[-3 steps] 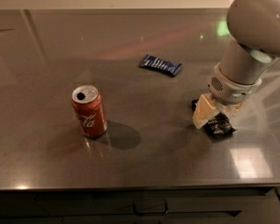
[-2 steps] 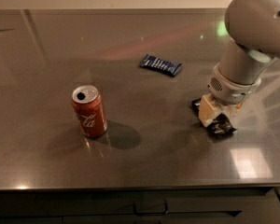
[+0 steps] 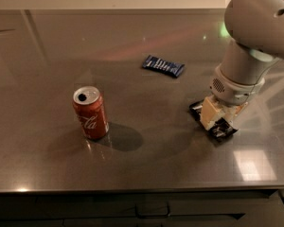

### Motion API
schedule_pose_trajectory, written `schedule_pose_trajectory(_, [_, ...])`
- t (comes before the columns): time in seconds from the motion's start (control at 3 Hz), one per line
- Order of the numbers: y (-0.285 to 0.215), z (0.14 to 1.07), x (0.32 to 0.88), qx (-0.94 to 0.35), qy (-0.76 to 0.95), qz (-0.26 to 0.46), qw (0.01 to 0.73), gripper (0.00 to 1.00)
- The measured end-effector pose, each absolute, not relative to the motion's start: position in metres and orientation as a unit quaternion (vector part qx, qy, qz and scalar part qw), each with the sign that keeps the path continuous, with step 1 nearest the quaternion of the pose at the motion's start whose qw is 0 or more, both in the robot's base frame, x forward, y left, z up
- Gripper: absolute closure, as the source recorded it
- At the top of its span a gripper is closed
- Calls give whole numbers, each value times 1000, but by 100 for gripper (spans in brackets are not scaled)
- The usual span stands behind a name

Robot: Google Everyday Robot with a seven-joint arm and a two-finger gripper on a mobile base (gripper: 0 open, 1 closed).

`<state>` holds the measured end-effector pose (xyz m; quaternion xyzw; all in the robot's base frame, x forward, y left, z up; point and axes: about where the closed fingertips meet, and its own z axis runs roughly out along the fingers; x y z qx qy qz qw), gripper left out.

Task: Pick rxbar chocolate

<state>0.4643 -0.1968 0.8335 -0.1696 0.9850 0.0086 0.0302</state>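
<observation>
The rxbar chocolate [image 3: 222,128], a flat bar in a glossy black wrapper, lies on the steel table [image 3: 146,155] at the right. Only its two ends show, because my gripper [image 3: 217,114] is lowered right on top of its middle and hides the rest. The bar still rests flat on the table. The big white arm reaches down to it from the upper right corner.
A dark blue wrapped bar [image 3: 163,65] lies further back, left of the arm. A red Coca-Cola can [image 3: 90,113] stands upright at centre left. The table's front edge runs along the bottom, with dark drawers below it.
The gripper has closed over the black bar, staying in place. The can and the blue bar have not moved.
</observation>
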Motion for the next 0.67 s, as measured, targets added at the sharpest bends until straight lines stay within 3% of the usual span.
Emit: schedule_pose_trajectory(0.67, [-187,861,466,-195,979,-17,48,100])
